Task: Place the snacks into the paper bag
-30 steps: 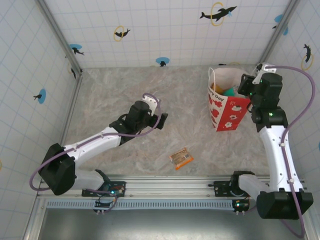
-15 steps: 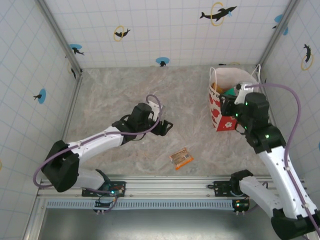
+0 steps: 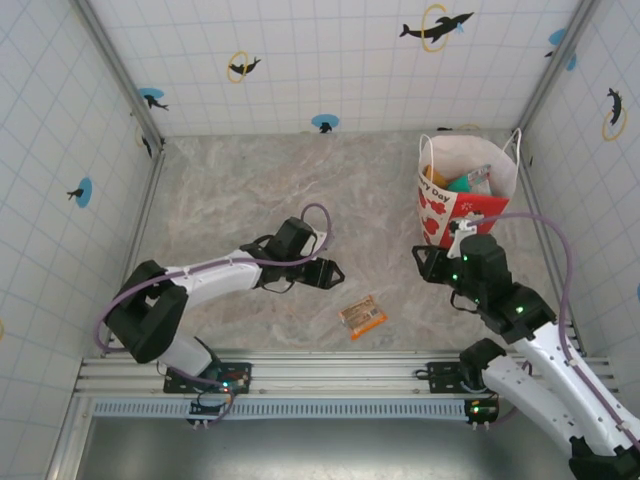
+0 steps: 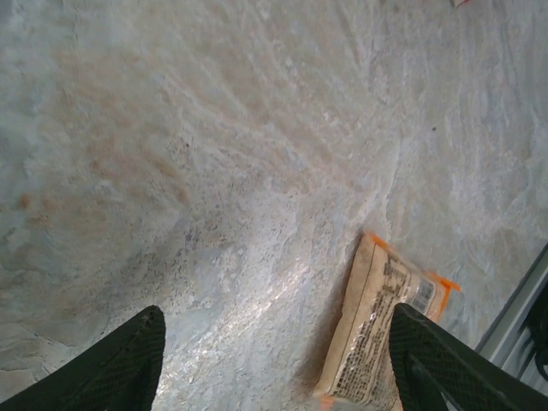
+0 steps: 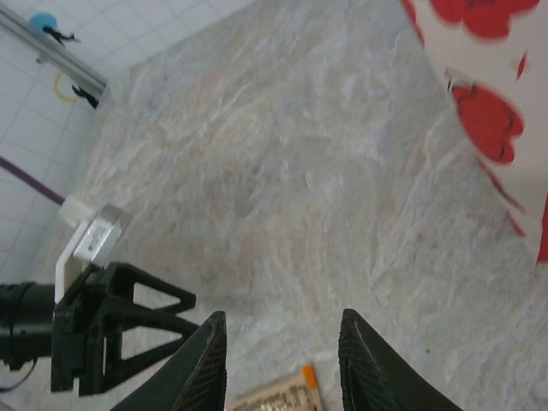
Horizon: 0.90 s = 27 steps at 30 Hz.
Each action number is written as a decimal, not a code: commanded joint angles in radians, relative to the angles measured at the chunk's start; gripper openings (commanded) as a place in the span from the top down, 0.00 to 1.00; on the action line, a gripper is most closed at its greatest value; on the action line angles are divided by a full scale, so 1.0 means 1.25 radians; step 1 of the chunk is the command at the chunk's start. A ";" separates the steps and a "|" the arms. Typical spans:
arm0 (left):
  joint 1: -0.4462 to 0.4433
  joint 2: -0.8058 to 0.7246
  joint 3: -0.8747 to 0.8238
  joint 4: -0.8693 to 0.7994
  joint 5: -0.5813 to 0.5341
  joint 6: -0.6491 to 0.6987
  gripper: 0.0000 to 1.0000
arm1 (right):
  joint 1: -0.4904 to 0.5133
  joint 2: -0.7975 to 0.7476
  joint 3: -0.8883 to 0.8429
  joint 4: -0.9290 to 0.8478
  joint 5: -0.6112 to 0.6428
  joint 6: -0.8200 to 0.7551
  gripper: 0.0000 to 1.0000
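Parted right jaws frame the wrapped bar (image 5: 272,399) on the table (image 5: 300,171), paper bag (image 5: 505,86) right, left arm (image 5: 94,334) left.

The tabletop (image 3: 230,190) was a pale marbled grey-beige surface, with a soft glare on it in the left wrist view. White tiled walls (image 3: 330,60) with thin blue grid lines stood on three sides. High on the back wall was a dark dolphin sticker (image 3: 436,25) ringed in yellow, with smaller dolphins on blue discs (image 3: 324,123) lower down. Metal posts (image 3: 118,70) ran up the back corners, and a silver rail (image 3: 330,375) lay along the near edge
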State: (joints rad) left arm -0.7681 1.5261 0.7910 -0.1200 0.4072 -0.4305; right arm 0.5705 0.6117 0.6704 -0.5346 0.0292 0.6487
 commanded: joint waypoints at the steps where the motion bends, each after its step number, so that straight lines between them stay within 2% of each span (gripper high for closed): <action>1: -0.014 0.027 -0.011 -0.006 0.029 -0.015 0.36 | 0.022 -0.015 -0.045 0.021 0.002 0.048 0.63; 7: -0.020 0.076 0.005 -0.005 0.057 -0.009 0.40 | 0.040 -0.035 -0.100 0.062 -0.012 0.069 0.63; 15: -0.054 0.110 0.010 -0.022 0.198 0.059 0.43 | 0.048 -0.035 -0.134 0.067 -0.060 0.070 0.62; 22: -0.061 0.136 0.018 -0.076 0.193 0.110 0.48 | 0.057 -0.044 -0.141 0.063 -0.050 0.073 0.62; 27: -0.070 0.161 0.004 -0.053 0.209 0.122 0.53 | 0.060 -0.045 -0.142 0.063 -0.052 0.071 0.62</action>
State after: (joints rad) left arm -0.8436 1.6913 0.7937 -0.1600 0.6502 -0.3164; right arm 0.6365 0.5640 0.5037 -0.4828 -0.0345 0.7322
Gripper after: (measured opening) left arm 0.470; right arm 0.379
